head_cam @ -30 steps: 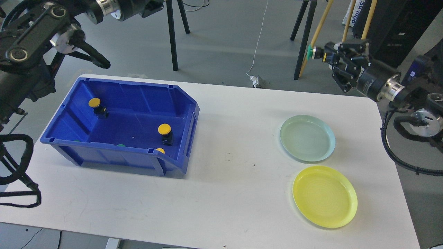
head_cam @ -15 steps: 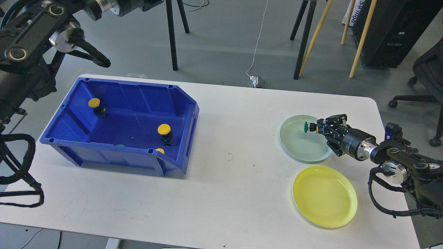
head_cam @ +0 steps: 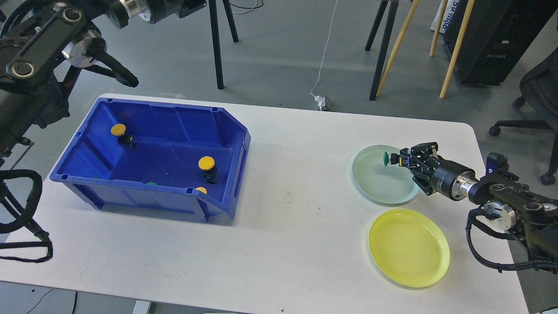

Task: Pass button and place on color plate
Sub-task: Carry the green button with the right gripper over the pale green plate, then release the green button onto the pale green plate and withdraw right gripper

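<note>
My right gripper [head_cam: 397, 159] is shut on a green button [head_cam: 386, 158] and holds it sideways, just above the far right part of the pale green plate [head_cam: 364, 176]. A yellow plate [head_cam: 409, 247] lies in front of the green one. A blue bin [head_cam: 242, 146] on the left holds yellow buttons [head_cam: 118, 129] [head_cam: 207, 163] [head_cam: 201, 190], and green ones [head_cam: 151, 183] peek over its front wall. My left gripper [head_cam: 192, 8] is high at the top edge, mostly cut off, with its fingers hidden.
The white table [head_cam: 296, 205] has bare surface between the bin and the plates. Stand legs [head_cam: 216, 48], wooden poles [head_cam: 449, 52], a floor cable and an office chair [head_cam: 540, 100] are beyond the table's far edge.
My right gripper, holding the green button, has come down from high at the back right to just over the green plate. In the last half second it barely shifted. The left arm stayed put.
</note>
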Controlling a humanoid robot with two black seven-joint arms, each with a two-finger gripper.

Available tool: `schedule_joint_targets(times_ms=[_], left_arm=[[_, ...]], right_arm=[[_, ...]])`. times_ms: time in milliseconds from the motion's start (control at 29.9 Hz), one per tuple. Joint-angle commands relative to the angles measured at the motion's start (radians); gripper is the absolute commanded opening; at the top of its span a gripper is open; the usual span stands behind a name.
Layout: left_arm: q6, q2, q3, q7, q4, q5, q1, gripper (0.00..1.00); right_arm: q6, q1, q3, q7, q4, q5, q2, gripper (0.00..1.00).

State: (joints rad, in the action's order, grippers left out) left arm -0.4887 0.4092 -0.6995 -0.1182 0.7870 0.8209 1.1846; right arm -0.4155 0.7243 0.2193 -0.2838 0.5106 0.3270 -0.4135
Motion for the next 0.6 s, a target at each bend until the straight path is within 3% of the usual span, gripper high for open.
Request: schedule_joint_targets(times_ms=[0, 67, 201, 435, 569], left_arm=[[0.0, 0.002, 0.0, 0.002, 0.001, 0.011, -0.008, 0.95], [0.0, 0.006, 0.0, 0.002, 0.009, 0.012, -0.008, 0.95], [0.0, 0.008, 0.0, 0.005, 0.015, 0.011, -0.008, 0.95], [0.0, 0.01, 0.0, 0.005, 0.015, 0.011, -0.008, 0.95], [0.0, 0.01, 0.0, 0.003, 0.015, 0.011, -0.01, 0.95]], right_arm=[[-0.016, 0.0, 0.0, 0.0, 0.003, 0.0, -0.004, 0.87], [-0.016, 0.001, 0.0, 0.0, 0.002, 0.0, -0.004, 0.94], [-0.016, 0.004, 0.0, 0.003, 0.002, 0.001, -0.005, 0.98], [-0.016, 0.01, -0.001, 0.011, -0.004, 0.003, -0.01, 0.99], [-0.011, 0.011, -0.003, -0.008, -0.001, 0.012, -0.01, 0.97]])
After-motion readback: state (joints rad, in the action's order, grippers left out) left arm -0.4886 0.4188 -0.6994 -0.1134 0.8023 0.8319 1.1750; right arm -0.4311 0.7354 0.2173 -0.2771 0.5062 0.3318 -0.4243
